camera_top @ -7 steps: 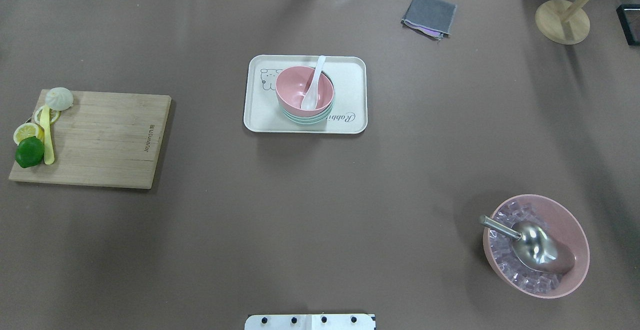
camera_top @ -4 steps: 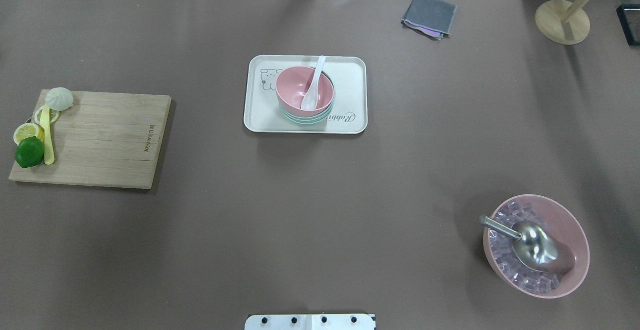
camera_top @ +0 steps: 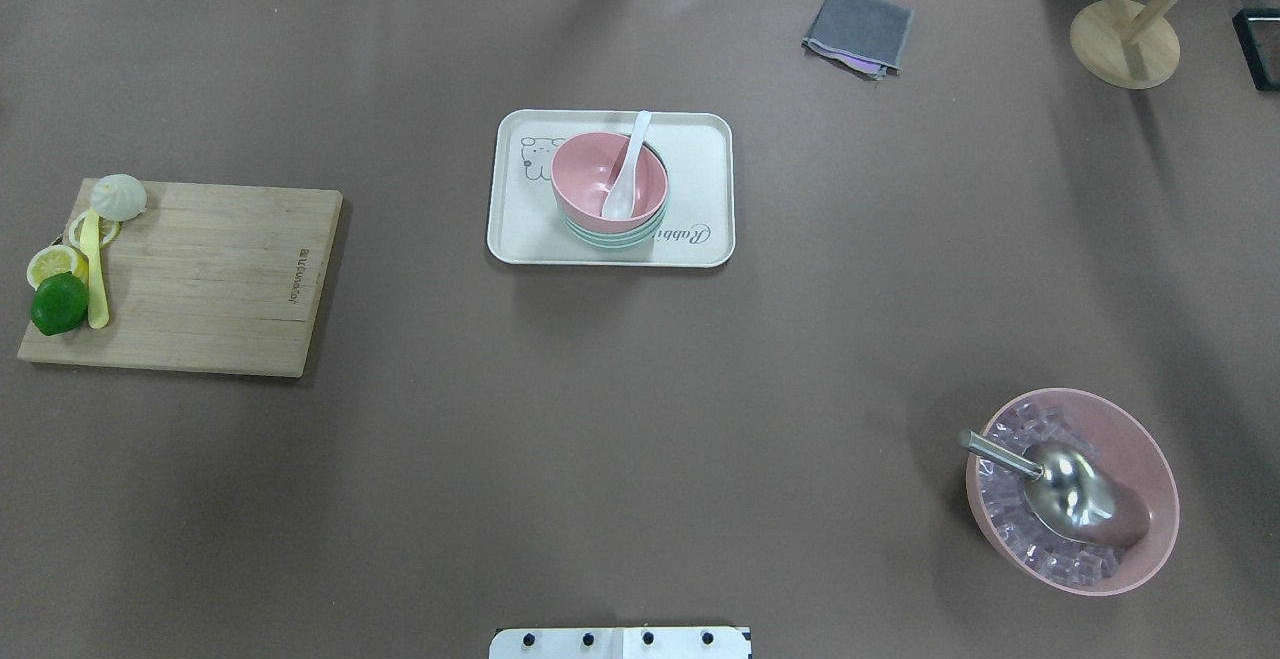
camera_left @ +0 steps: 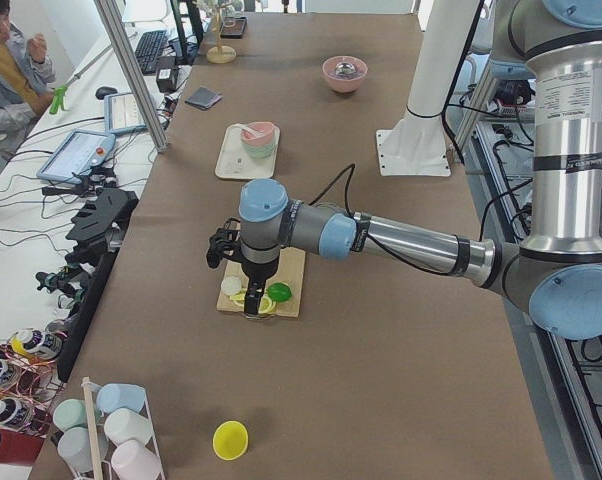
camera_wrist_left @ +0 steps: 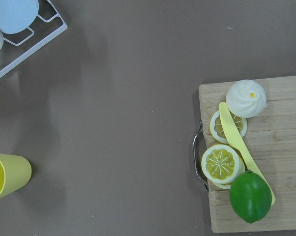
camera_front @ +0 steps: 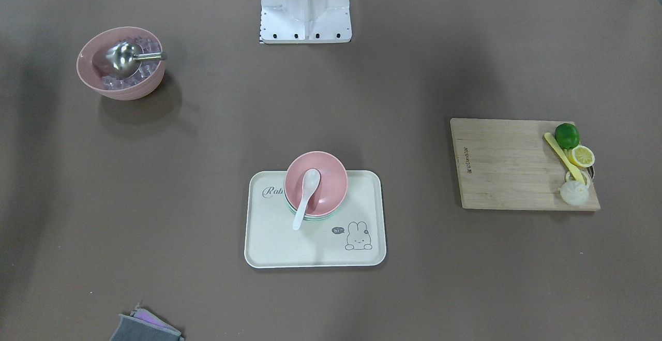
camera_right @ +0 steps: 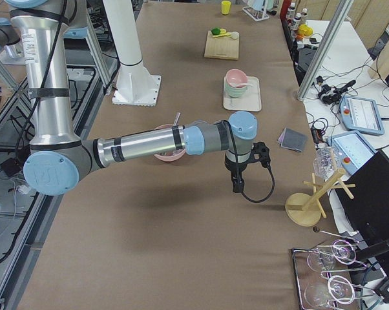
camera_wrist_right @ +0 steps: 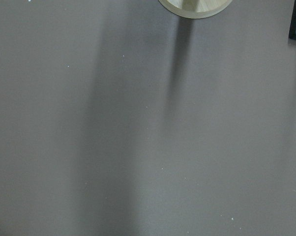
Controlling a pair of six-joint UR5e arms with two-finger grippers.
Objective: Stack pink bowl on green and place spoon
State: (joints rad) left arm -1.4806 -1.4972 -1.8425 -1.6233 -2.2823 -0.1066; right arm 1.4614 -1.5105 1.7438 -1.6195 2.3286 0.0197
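Note:
The pink bowl (camera_top: pixel 590 177) sits nested on the green bowl (camera_top: pixel 612 238), whose side shows below it, on a cream tray (camera_top: pixel 700 189) at the table's middle back. A white spoon (camera_top: pixel 625 171) lies in the pink bowl with its handle over the far rim. The stack also shows in the front-facing view (camera_front: pixel 326 180). My left gripper (camera_left: pixel 249 298) hangs over the cutting board's end, far from the tray. My right gripper (camera_right: pixel 236 186) hangs over bare table near the wooden stand. They show only in the side views, so I cannot tell whether they are open or shut.
A wooden cutting board (camera_top: pixel 200 279) with a lime, lemon slices, a bun and a yellow knife lies at the left. A large pink bowl (camera_top: pixel 1140 459) of ice with a metal scoop stands front right. A grey cloth (camera_top: pixel 858 29) and a wooden stand (camera_top: pixel 1125 42) are at the back right.

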